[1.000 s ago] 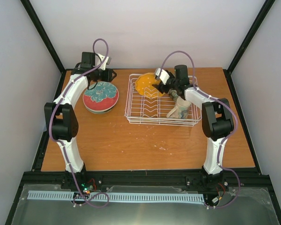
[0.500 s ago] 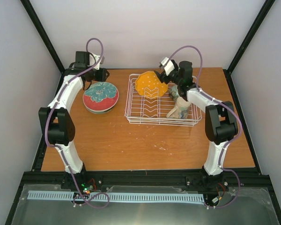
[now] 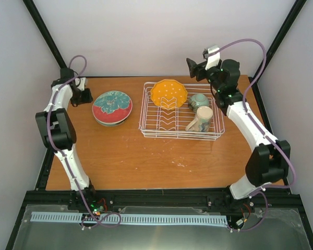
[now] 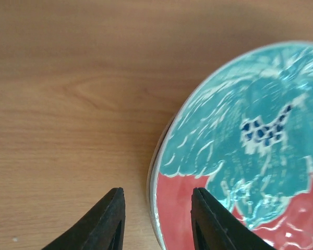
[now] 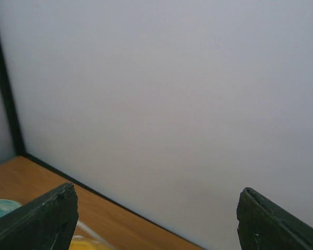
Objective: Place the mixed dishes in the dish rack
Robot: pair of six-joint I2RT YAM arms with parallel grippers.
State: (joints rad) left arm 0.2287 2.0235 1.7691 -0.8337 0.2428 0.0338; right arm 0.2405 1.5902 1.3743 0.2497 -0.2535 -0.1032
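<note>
The red-and-teal plate (image 3: 112,107) lies on the table left of the dish rack (image 3: 146,112), on a pale-rimmed plate (image 3: 112,124) whose pattern is hidden. My left gripper (image 3: 85,97) is open, low at the plate's left edge. In the left wrist view the plate's rim (image 4: 155,198) lies between the two fingers of the gripper (image 4: 157,221), with no visible contact. The orange-yellow scalloped plate (image 3: 168,94) leans in the rack's back. The teal bowl (image 3: 199,100) and the cream mug (image 3: 200,120) lie in its right end. My right gripper (image 3: 191,65) is open and empty, raised behind the rack.
The right wrist view shows the back wall between the open fingers of the right gripper (image 5: 156,219), with a sliver of the orange plate (image 5: 83,244) at the bottom left. Black frame posts (image 3: 44,36) stand at the back corners. The table's left edge (image 3: 60,125) is near my left arm.
My right gripper has let go of the orange plate, which now leans in the rack, and has risen back to the right. My left arm has swung left and down beside the red-and-teal plate.
</note>
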